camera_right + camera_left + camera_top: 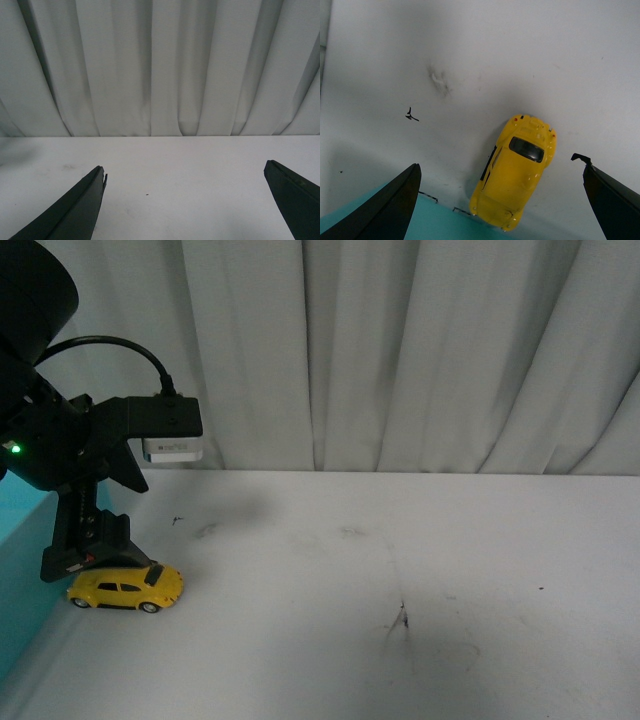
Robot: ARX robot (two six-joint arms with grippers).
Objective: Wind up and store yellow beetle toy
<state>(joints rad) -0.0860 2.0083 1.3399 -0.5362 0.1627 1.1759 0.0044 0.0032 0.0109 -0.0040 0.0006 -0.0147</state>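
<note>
- Curtain (pixel 160 65) and white table (pixel 400 560): the right wrist view shows only these, with the right gripper (pixel 185 200) spread wide and empty.
- Left gripper (pixel 95 562) released. The left wrist view shows its fingers (pixel 385 210) clear of the toy's sides.
- Yellow beetle toy (pixel 126 588) on the table at the teal bin (pixel 18 580).

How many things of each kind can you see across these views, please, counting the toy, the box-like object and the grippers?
Glossy yellow Beetle-shaped toy car: 1
Turquoise box-like object, partly in view: 1
Black grippers, both open, left gripper and right gripper: 2
Total: 4
</note>
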